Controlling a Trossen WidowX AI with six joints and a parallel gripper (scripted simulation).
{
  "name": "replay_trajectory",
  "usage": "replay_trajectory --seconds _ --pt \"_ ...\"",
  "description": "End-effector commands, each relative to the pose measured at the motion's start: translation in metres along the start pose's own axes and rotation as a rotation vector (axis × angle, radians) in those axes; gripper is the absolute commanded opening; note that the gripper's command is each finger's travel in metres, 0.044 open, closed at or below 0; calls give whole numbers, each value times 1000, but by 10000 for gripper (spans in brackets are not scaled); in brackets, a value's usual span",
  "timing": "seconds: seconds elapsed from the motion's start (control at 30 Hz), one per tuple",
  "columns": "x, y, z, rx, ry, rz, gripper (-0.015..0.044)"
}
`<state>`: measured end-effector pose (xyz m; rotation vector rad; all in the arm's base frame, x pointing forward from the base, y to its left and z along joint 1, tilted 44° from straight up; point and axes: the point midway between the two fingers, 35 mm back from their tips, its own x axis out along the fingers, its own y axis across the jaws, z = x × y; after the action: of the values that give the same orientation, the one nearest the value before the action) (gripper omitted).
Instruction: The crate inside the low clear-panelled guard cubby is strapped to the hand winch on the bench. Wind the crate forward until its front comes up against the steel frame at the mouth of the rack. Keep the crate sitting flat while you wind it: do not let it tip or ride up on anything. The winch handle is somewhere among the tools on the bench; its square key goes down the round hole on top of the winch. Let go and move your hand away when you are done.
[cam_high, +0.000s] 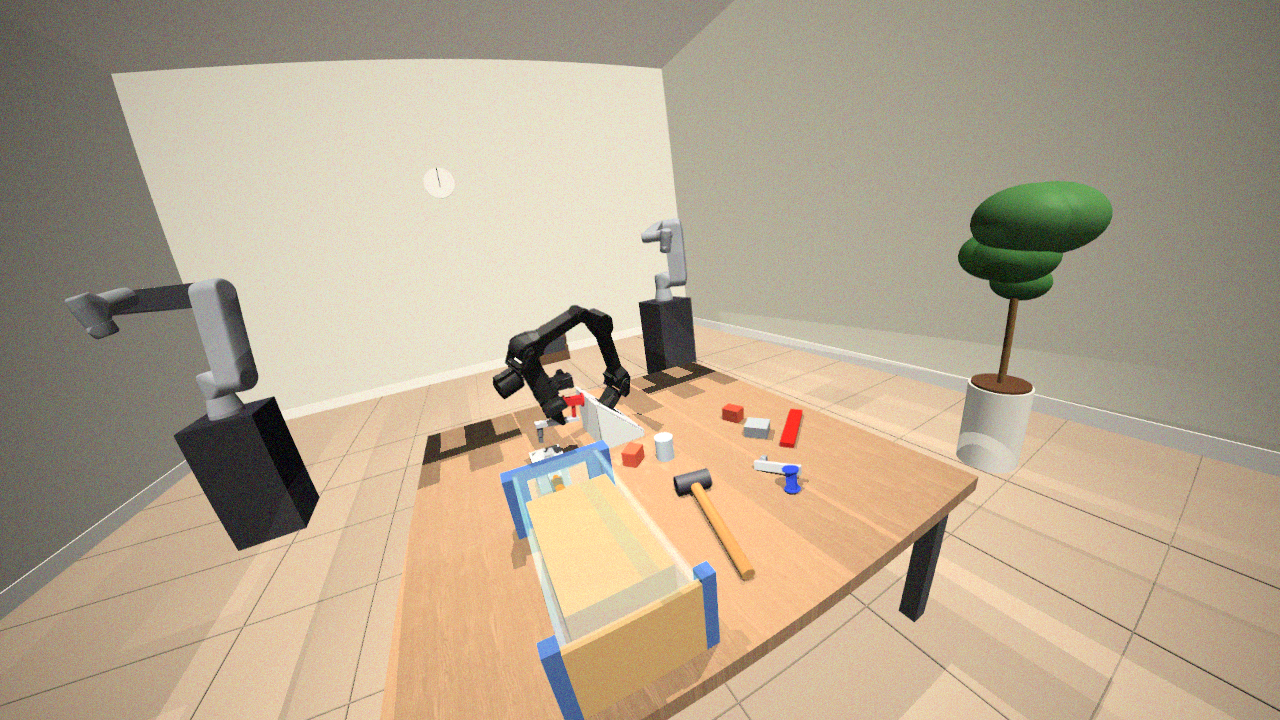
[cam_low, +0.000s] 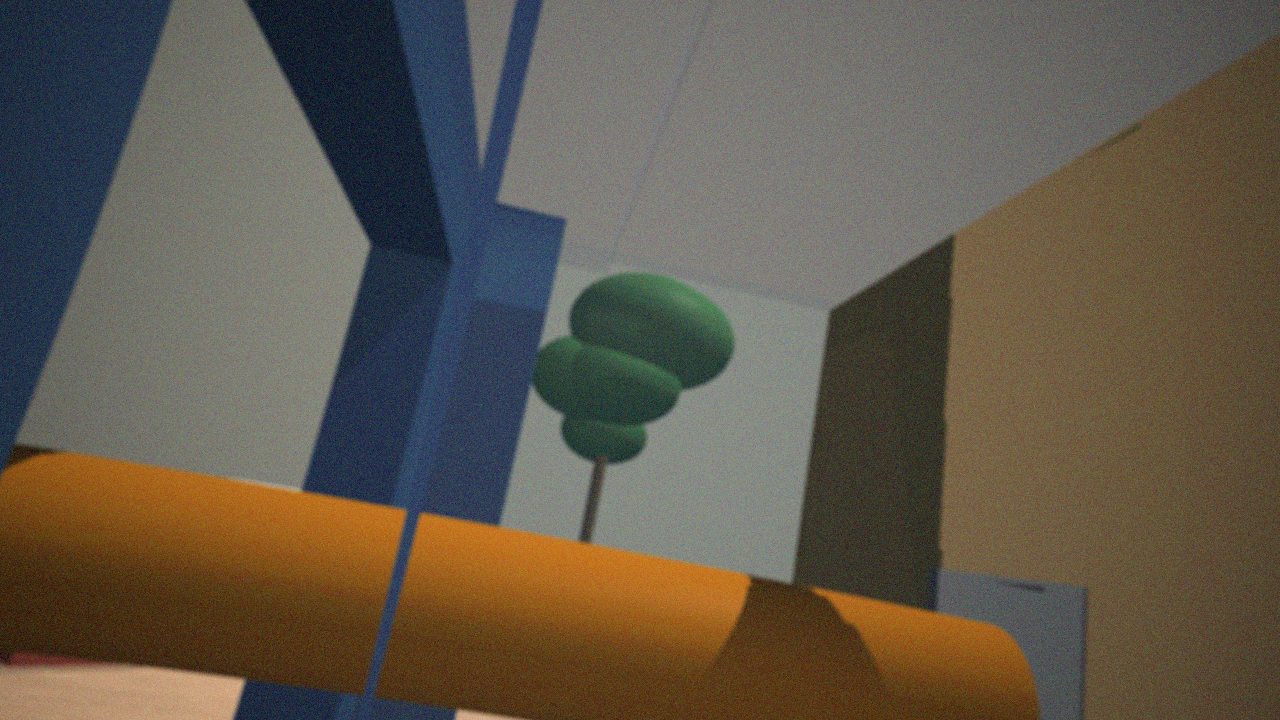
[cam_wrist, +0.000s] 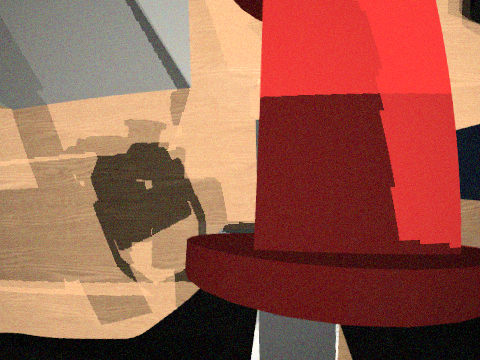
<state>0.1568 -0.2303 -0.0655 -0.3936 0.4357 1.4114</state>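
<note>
My gripper (cam_high: 567, 409) is shut on the red knob of a winch handle (cam_high: 573, 400) (cam_wrist: 330, 170). Its grey arm runs left to a down-pointing key end (cam_high: 539, 434), which appears above the pale winch (cam_high: 546, 455); I cannot tell whether they are apart. The cream crate (cam_high: 590, 537) (cam_low: 1118, 385) sits flat in the clear-panelled cubby, behind the blue frame (cam_high: 554, 462) (cam_low: 501, 394). An orange cylinder (cam_high: 557, 484) (cam_low: 537, 600) lies by the frame on the crate's side; its gap to the crate is unclear. The strap cannot be made out.
A white upright panel (cam_high: 608, 420) stands beside the winch. Right of it are a red block (cam_high: 632, 454), a white cylinder (cam_high: 664, 446) and a mallet (cam_high: 720, 530). Farther right lie a second red block (cam_high: 732, 412), a grey block (cam_high: 756, 428), a red bar (cam_high: 790, 428) and a blue-knobbed crank (cam_high: 791, 480).
</note>
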Motion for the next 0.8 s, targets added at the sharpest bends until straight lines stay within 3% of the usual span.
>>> replay_trajectory --seconds 0.0,0.77 --pt "6 -1 -3 -2 -22 -2 0" --pt "33 -2 -11 7 -104 18 0"
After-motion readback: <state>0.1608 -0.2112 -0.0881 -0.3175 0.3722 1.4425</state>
